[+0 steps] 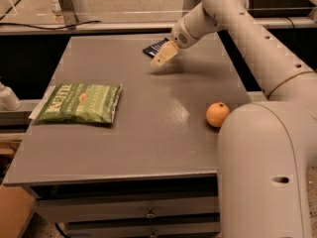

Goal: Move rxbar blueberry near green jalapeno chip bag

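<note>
Where the arm reaches over the tabletop's (148, 148) far end, the gripper (163, 56) hangs just in front of the rxbar blueberry (153, 48), perhaps touching it; whether it is clenched I cannot tell. The green jalapeno chip bag (79, 103) lies well apart.

One high camera, looking down across the tabletop (148, 143) from its near edge.

The single view sits above and just behind the near edge, around its middle. It faces the far edge with a steep downward tilt. It is close in: the robot's own arm (267, 152) fills the right side and hides the near right corner. The gripper (159, 59) hangs near the middle of the far edge.
</note>
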`<state>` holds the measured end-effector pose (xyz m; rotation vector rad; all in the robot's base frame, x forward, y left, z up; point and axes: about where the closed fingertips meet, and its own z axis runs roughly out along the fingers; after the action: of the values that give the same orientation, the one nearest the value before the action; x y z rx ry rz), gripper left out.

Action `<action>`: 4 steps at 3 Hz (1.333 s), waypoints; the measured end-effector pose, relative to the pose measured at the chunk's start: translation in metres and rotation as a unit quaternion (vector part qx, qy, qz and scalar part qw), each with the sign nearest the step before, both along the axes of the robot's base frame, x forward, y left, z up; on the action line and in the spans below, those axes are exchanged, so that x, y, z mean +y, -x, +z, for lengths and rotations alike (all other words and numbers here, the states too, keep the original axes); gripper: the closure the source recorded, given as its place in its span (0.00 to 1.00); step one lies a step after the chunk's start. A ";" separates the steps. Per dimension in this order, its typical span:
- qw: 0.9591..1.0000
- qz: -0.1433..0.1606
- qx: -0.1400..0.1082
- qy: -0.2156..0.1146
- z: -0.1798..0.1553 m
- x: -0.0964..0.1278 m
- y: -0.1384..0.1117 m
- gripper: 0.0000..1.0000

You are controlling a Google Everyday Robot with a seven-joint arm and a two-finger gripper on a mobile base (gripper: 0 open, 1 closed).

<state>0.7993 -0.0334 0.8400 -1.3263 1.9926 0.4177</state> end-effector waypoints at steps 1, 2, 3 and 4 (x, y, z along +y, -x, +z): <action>0.999 -0.038 -0.010 -0.008 -0.011 -0.011 -0.014 0.00; 0.997 -0.074 -0.022 -0.027 -0.014 -0.023 -0.032 0.00; 0.994 -0.095 -0.032 -0.047 -0.010 -0.023 -0.048 0.00; 0.993 -0.103 -0.027 -0.056 -0.010 -0.018 -0.056 0.00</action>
<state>0.8549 -0.0510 0.8298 -1.0409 2.0062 0.3857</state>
